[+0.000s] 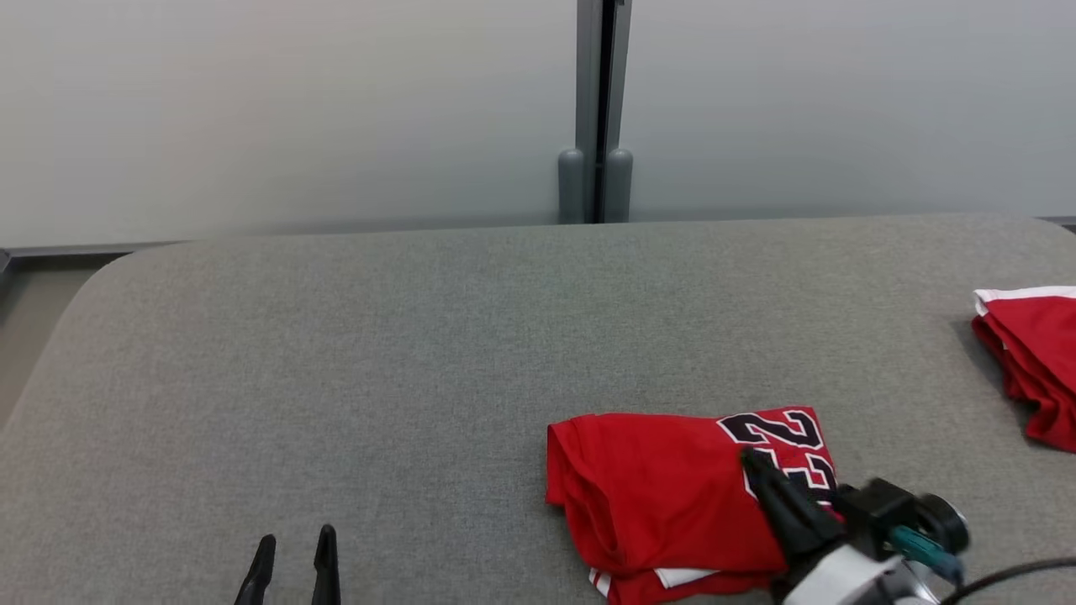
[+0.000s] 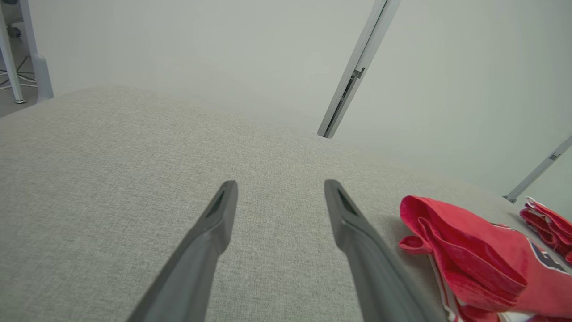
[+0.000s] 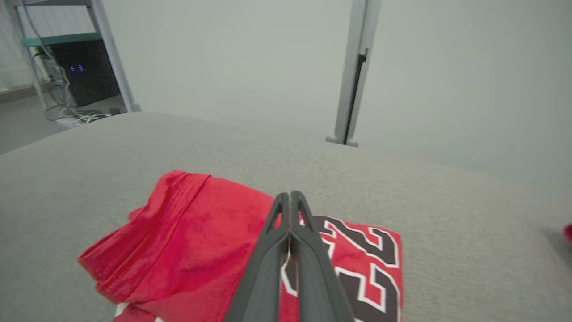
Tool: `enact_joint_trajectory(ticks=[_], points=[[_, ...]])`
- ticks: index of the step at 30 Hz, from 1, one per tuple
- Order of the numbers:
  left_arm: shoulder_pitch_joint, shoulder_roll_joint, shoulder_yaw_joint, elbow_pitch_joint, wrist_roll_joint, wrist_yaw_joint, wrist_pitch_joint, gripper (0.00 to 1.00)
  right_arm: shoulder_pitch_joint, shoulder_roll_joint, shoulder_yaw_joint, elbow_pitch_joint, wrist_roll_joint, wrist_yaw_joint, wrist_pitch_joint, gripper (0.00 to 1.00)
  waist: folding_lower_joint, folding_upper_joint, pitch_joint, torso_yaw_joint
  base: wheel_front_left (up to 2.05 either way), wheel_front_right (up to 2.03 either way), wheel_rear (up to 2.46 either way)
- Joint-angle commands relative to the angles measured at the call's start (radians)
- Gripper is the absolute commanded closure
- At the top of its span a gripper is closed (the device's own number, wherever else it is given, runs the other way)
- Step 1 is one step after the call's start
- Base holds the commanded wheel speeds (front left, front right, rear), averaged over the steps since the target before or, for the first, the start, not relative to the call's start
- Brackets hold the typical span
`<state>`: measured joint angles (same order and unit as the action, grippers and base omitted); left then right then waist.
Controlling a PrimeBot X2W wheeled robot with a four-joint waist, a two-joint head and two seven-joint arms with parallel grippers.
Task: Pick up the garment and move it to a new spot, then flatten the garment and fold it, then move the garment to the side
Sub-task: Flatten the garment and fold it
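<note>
We log the folded red garment (image 1: 664,496) on the grey surface (image 1: 336,336), close to the front edge and right of the middle, number print facing up. Right tool (image 3: 290,197): clenched, fingers pressed together, tips over the number; we cannot tell whether cloth is pinched. Left tool (image 1: 297,538): released, fingers spread, at the front edge, well apart from the garment. A second red garment (image 1: 1034,361) lies at the right edge.
</note>
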<state>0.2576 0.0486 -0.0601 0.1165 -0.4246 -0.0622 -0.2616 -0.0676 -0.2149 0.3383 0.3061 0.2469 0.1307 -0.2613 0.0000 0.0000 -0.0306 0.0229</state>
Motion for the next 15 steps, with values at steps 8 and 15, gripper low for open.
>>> enact_joint_trajectory(ticks=[8,15], points=[[-0.105,0.004,-0.027,0.012,0.012,-0.016,-0.004,0.00,-0.262,0.035,0.252,0.240,0.032,0.000,0.004,1.00,0.0000,0.0000,0.131,0.081,0.00,0.00,0.00],[-0.139,0.004,-0.029,0.020,0.005,-0.015,-0.004,0.00,-0.321,0.050,0.400,0.315,0.082,0.000,-0.005,1.00,0.0000,0.0000,0.166,0.106,0.00,0.00,0.00]])
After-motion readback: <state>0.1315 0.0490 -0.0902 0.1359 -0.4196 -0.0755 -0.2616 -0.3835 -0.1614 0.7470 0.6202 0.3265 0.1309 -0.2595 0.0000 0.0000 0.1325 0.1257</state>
